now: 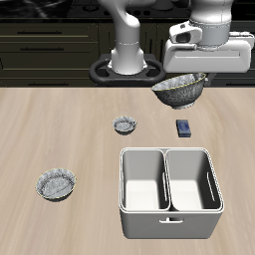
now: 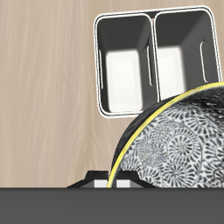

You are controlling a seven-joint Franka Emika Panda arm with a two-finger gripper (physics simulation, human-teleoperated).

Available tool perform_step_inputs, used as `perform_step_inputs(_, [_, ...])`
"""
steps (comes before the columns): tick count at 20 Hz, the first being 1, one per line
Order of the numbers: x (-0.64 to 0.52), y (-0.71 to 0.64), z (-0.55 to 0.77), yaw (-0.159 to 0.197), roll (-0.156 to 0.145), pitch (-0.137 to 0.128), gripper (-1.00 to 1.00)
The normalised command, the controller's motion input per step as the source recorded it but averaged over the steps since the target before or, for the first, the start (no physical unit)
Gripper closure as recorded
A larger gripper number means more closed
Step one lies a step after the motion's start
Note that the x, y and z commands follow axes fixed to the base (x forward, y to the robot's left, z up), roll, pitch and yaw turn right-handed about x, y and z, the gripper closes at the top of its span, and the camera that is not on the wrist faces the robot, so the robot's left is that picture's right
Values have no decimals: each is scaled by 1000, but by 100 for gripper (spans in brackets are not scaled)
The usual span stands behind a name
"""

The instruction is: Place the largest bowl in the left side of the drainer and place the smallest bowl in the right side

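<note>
My gripper (image 1: 187, 78) is shut on the rim of the largest bowl (image 1: 179, 91), a grey-blue patterned bowl that hangs tilted in the air behind the drainer (image 1: 124, 194). In the wrist view the bowl (image 2: 175, 144) fills the near field, and the drainer (image 2: 98, 70) lies beyond it with both compartments empty. The smallest bowl (image 1: 125, 125) sits on the table farther back than the drainer. My fingertips are partly hidden behind the bowl in the wrist view.
A mid-sized matching grey bowl (image 1: 57, 183) sits on the table near the front, well apart from the drainer. A small dark blue block (image 1: 184, 127) lies just behind the drainer. The robot's base (image 1: 129, 62) stands at the table's back edge.
</note>
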Motion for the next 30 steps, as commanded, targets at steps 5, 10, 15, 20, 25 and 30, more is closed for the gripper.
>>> perform_step_inputs(5, [279,135,-1,-4,-6,15,100])
perform_step_inputs(10, [231,128,53,-6,-10,1,100])
perform_step_inputs(15, [279,73,100,22,-9,-10,100])
perform_step_inputs(20, [260,-34,86,-16,-22,3,100])
perform_step_inputs(25, [196,-83,50,-17,-17,3,100])
perform_step_inputs(30, [246,-152,25,-13,-14,9,100])
